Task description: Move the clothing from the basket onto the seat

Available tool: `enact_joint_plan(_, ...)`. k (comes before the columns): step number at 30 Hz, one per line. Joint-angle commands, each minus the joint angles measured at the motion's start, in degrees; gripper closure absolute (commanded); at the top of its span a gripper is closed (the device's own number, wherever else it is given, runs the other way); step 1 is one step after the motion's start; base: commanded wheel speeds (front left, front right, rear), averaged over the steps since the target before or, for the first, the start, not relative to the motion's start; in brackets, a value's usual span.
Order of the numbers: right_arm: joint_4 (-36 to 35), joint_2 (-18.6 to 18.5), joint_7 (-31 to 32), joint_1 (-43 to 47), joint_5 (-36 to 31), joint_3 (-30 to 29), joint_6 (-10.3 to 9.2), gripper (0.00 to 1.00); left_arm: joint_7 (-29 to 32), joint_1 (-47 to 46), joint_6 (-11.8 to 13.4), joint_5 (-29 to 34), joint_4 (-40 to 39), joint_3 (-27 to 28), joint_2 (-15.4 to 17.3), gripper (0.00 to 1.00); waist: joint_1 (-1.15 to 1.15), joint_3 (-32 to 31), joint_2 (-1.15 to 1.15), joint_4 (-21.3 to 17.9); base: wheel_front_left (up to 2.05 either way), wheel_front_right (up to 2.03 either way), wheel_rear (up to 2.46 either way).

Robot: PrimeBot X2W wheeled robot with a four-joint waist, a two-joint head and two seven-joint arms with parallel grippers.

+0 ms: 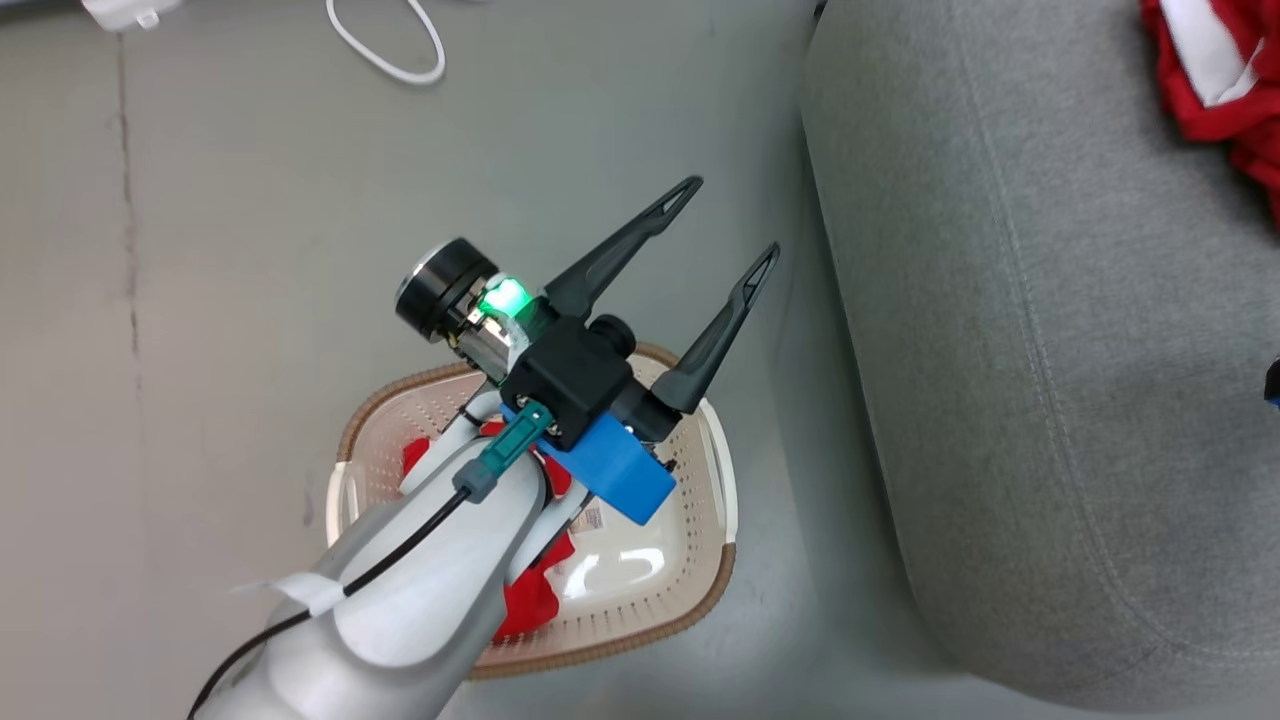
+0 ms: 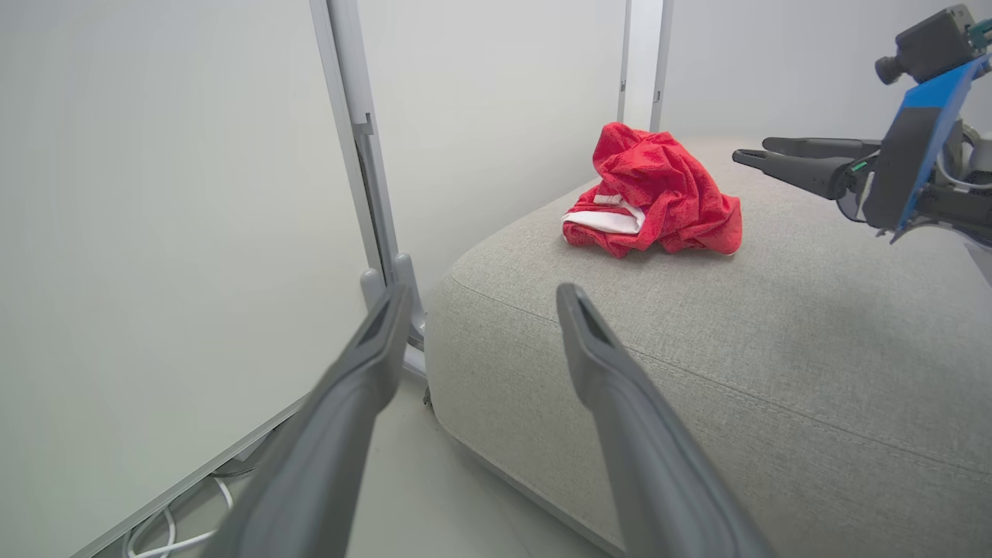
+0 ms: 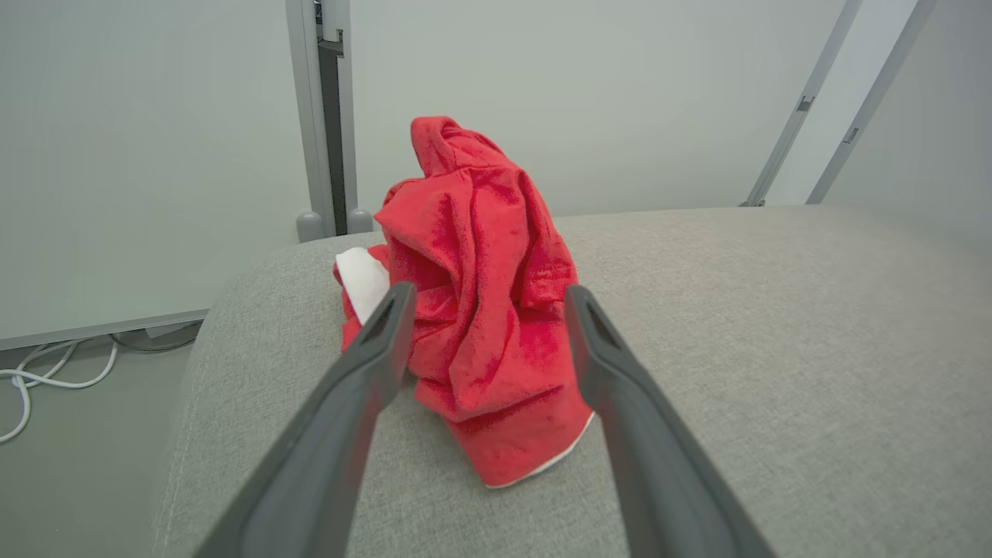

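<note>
The right gripper (image 3: 490,291) stands wide, its two dark fingers spread to either side of a crumpled red garment (image 3: 473,232) that sits in a heap on the grey seat (image 3: 775,349). No cloth is pinched between the fingers. The garment rests on the cushion under its own weight, with a strip of white trim showing at its side and along its lower hem. Whether the fingertips brush the fabric cannot be told, though the left wrist view shows the tips close beside the heap, level with its upper part. The left gripper (image 1: 730,218) is also spread wide and holds nothing. It hangs above the far rim of the basket (image 1: 640,605), its fingers pointing toward the edge of the seat. The basket stands on the floor (image 1: 250,250) just beside the seat. A second red garment (image 1: 530,600) lies inside the basket, partly hidden under the pale forearm.
</note>
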Motion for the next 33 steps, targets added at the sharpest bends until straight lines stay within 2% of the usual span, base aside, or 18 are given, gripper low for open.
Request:
enact_joint_plan(1, -1.4, 0.4, 0.0, 1.5, 0.1, 0.8, 0.01, 0.00, -0.3, 1.0, 0.5, -0.3, -0.1, 0.7, 0.2, 0.00, 0.00, -1.7, 0.00, -0.9, 0.00, 0.00, 0.00)
enact_joint_plan(9, -11.4, 3.9, 0.0, 9.5, 1.7, 9.4, 0.01, 0.00, -0.3, 8.1, 1.9, -0.9, -1.3, 6.7, 0.9, 0.00, 0.00, -8.2, 0.00, 1.2, 0.00, 0.00, 0.00)
enact_joint_plan(19, -16.6, 7.2, 0.0, 15.2, 3.1, 19.0, 0.01, 0.00, -0.3, 17.7, 3.2, -1.4, -2.8, 16.4, 1.4, 0.00, 0.00, -15.5, 0.00, 5.6, 0.00, 0.00, 0.00)
enact_joint_plan(25, -18.2, 8.5, 0.0, 19.5, 2.6, 21.9, 0.01, 0.00, -0.3, 23.9, 3.9, -0.9, -3.9, 22.4, 1.4, 0.00, 0.00, -19.3, 0.00, 7.8, 0.00, 0.00, 0.00)
enact_joint_plan(33, -19.8, 9.7, 0.0, 25.2, 2.1, 21.4, 0.01, 0.00, -0.3, 30.9, 4.1, 0.3, -5.0, 29.4, 0.8, 0.00, 0.00, -23.4, 0.00, 9.4, 0.00, 0.00, 0.00)
